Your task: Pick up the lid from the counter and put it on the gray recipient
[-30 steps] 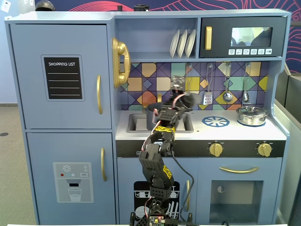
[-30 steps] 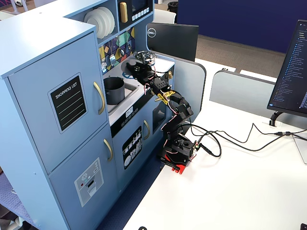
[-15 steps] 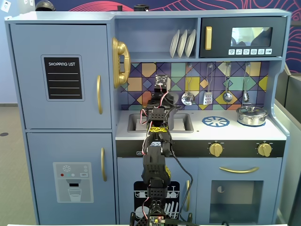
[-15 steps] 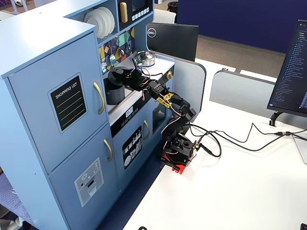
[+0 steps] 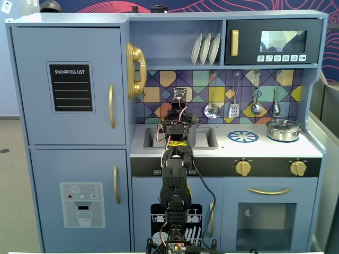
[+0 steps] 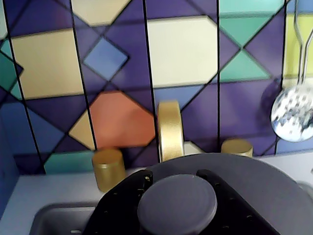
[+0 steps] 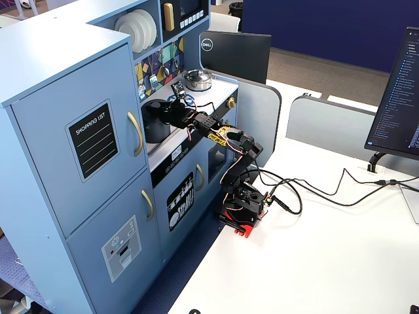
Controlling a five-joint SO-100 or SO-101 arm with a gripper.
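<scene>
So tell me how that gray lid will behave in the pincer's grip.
The lid looks rigid and matte, so probably not slippery. Held only by its small round knob, it may swivel or tilt between the pincer fingers. It looks like a toy piece, so likely light for its width.

We see even, bright light in both fixed views; the wrist view is soft, blurring the skimmer [image 6: 292, 116] beside the tiles.
</scene>
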